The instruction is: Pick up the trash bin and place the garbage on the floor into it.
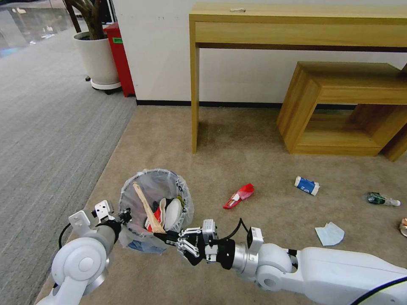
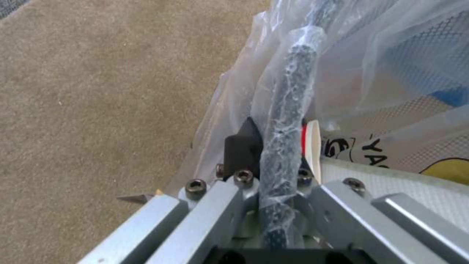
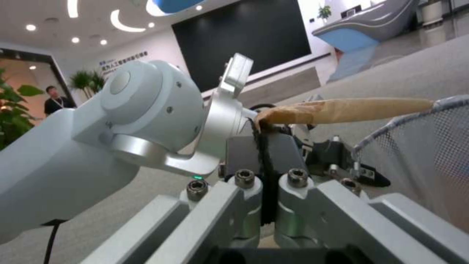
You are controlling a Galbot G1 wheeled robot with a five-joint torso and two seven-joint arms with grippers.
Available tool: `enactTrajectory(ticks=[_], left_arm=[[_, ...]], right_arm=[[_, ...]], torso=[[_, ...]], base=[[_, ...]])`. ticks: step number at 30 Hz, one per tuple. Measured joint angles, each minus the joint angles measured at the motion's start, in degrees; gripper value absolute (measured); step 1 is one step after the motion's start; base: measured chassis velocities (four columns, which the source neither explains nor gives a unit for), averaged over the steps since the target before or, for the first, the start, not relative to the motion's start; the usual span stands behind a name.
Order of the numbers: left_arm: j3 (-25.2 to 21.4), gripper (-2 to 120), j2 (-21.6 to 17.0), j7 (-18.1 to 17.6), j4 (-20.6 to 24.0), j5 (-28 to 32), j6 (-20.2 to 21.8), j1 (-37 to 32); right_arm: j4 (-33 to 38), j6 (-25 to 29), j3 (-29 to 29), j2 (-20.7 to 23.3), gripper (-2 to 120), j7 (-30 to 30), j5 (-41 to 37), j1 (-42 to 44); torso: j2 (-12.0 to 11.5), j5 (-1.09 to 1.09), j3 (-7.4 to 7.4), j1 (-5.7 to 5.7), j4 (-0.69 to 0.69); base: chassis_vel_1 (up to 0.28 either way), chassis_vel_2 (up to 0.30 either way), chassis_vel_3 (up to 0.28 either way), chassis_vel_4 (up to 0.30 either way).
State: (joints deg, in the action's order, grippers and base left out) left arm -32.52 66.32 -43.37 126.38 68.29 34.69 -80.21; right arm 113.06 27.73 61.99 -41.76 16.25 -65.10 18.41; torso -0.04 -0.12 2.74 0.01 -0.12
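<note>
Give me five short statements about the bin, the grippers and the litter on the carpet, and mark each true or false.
1. The left gripper is clamped on the rim of the small round trash bin lined with crinkled white plastic. True.
2. The right gripper holds the tan paper-wrapped stick at the bin's rim. True.
3. The bin is empty. False: white and red litter lies inside.
4. The crushed red cup is in the bin. False: it lies on the beige short-pile carpet.
5. The light blue mask lies on the carpet. True.

Left gripper [image 1: 124, 215] jaws clamped; right gripper [image 1: 163, 238] jaws pinched, arm reaching toward left one.
</note>
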Motion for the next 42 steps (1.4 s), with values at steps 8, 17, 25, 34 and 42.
enactTrajectory(ticks=[8, 17, 25, 34, 42], left_arm=[[0.1, 0, 0.1, 0.4, 0.4, -0.4, 0.0, -0.7], [-0.1, 0, -0.3, 0.5, 0.2, -0.4, 0.0, -0.6], [0.1, 0, -0.4, 0.5, -0.2, -0.2, -0.1, -0.3], [0.2, 0, -0.4, 0.5, -0.9, -0.2, -0.2, -0.2], [0.9, 0, 0.3, 0.8, -2.3, -1.0, -0.3, 0.2]], right_arm=[[-0.1, -0.5, -0.1, -0.5, 23, -0.4, -0.2, -0.2], [-0.5, -0.6, -0.8, -0.3, 56, -0.9, -0.3, 0.9], [-0.6, -0.3, -2.0, 0.6, 78, -0.9, 0.2, 2.4], [-0.7, -0.2, -2.5, 0.3, 68, -0.8, 0.2, 2.3], [-1.0, 0.2, -2.8, 0.5, 59, -0.6, 0.8, 1.9]], torso=[[0.0, 0.0, 0.0, 0.0, 0.0], [0.0, 0.01, 0.0, 0.0, 0.0], [0.0, 0.01, 0.0, 0.0, 0.0], [0.0, 0.0, 0.0, 0.0, 0.0], [0.0, 0.01, 0.0, 0.0, 0.0]], base=[[0.0, 0.0, 0.0, 0.0], [0.0, 0.0, 0.0, 0.0], [0.0, 0.0, 0.0, 0.0], [0.0, 0.0, 0.0, 0.0], [0.0, 0.0, 0.0, 0.0]])
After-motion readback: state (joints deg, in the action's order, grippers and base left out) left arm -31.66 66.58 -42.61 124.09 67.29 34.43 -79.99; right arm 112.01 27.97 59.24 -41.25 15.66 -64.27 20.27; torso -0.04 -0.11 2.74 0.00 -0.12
